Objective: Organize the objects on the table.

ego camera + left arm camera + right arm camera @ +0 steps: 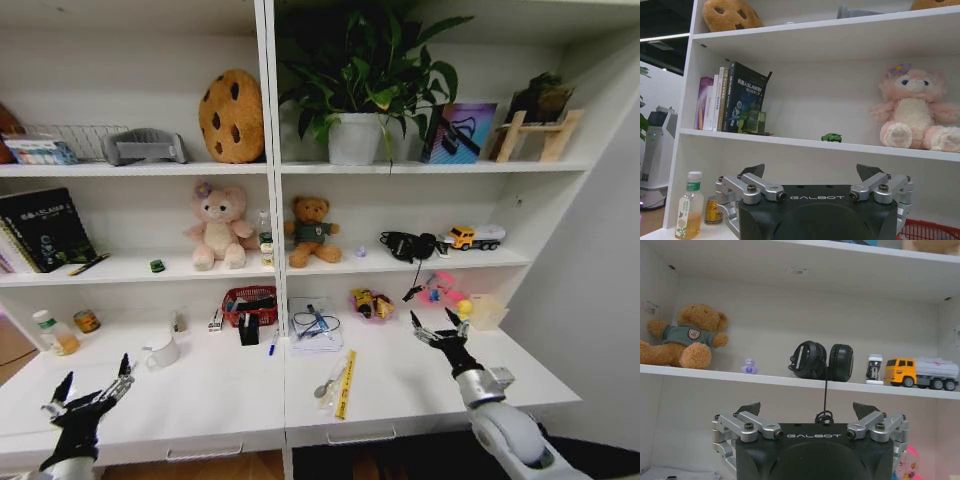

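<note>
On the long white table stand a white mug, a small bottle of yellow drink and a small can at the left. A blue pen, a yellow ruler and a spoon lie near the middle. A tiny green toy car sits on the shelf above. My left gripper hovers open over the table's front left, short of the mug. My right gripper stands open above the right half, beside a yellow ball.
A red basket, papers with a cable, small colourful toys and a translucent box line the back of the desk. Shelves above hold books, plush toys, headphones, a toy truck and a potted plant.
</note>
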Controlling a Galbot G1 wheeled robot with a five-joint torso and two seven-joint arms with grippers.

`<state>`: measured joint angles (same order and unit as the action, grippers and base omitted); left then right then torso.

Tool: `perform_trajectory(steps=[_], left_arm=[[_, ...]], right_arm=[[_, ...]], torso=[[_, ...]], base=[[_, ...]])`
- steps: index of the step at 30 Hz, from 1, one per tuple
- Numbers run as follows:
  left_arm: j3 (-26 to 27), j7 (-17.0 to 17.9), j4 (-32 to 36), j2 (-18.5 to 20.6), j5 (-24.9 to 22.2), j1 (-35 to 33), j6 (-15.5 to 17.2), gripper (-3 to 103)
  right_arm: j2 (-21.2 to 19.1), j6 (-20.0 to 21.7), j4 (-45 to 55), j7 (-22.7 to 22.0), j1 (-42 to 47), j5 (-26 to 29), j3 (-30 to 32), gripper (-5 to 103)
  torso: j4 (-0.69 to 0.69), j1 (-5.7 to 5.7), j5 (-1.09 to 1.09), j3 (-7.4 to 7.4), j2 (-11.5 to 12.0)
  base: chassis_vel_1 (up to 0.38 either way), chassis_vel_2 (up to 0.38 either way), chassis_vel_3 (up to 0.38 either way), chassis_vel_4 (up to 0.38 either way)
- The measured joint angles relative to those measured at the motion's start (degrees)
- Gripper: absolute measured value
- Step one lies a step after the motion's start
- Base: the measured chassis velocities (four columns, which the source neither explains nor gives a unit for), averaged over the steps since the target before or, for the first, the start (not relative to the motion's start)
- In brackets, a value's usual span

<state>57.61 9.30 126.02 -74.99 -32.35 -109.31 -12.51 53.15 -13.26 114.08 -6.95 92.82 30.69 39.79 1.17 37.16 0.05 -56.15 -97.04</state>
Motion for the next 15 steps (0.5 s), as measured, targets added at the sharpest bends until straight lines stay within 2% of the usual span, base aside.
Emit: perform_trajectory(steps=[7,15], left_arm=[[-0.92,0.04,0.25,0.56,0.24,0.72,0.04,100],[-1.17,0.13,0.29,0.14,0.53,0.87,-0.17,100]], right_arm=[[1.5,-2.14,1.41,0.9,4.66,-0.84,4.95,100],[1.65,-2.9,1.14,0.95,5.15,-1.11,5.98,100]], torso=[[-0.01,0.0,-0.01,0.0,0.0],[-0.01,0.0,0.0,0.0,0.0]], base=[[0.0,0.0,0.0,0.0],[0.0,0.0,0.0,0.0]])
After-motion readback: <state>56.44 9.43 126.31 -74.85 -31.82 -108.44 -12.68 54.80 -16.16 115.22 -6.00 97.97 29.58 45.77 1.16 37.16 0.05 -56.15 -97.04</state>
